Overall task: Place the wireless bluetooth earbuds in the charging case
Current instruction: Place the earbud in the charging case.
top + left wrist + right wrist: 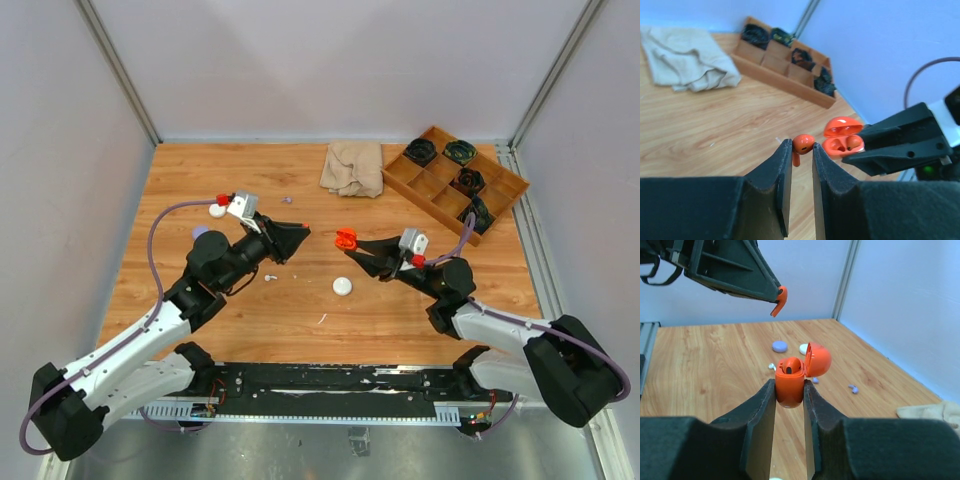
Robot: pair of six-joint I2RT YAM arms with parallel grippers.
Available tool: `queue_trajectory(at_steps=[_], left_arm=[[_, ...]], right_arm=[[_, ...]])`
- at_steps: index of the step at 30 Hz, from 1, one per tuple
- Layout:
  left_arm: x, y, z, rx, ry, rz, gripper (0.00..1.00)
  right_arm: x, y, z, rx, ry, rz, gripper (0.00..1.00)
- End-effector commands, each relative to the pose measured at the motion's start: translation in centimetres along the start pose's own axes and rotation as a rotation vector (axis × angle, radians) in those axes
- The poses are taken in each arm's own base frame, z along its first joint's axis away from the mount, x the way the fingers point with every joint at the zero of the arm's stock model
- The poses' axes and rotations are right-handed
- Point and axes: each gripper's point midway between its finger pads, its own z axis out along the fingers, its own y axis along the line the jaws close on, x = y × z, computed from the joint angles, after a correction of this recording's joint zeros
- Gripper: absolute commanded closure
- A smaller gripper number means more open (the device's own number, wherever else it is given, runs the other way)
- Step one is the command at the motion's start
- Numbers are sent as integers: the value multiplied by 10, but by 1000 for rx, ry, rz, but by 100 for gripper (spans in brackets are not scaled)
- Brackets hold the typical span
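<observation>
We see a light wood-grain worktop (230,170) closed in by plain pale walls (330,60) with grey metal corner posts (118,70). At the far side lie a crumpled beige cloth (352,167) and a brown wooden compartment tray (500,190) holding dark bundled items. A white round puck case (343,286) sits near the middle. Another white puck (217,209) and a pale purple puck (200,232) lie at the left, with a few tiny loose white and purple earbuds (853,388) scattered about.

The left jaws are nearly closed, pinching the small orange stemmed earbud (803,142) by its rounded head, raised off the worktop. Its long axis runs steeply, with the head up between the tips. The stem slants down toward the wood, as we see in the right wrist view (780,300).

The right jaws are narrow, clamped on the body of the glossy orange charging case (790,385), also held above the worktop. The case stands upright with its mouth upward and its domed lid (818,360) hinged back to one side. A second orange earbud (790,367) sits in one well. The held earbud is near the case but apart from it.
</observation>
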Motion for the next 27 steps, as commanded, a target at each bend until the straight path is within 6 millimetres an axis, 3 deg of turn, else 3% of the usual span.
queue_trajectory(at_steps=[1, 17, 27], left_arm=[[-21, -37, -2, 147, -83, 47, 78], [-22, -91, -1, 346, -144, 100, 77], [-11, -95, 6, 351, -141, 111, 77]], right_arm=[[-46, 9, 14, -65, -166, -2, 99], [-67, 17, 19, -106, -224, 13, 99], [-78, 21, 18, -118, -252, 14, 99]])
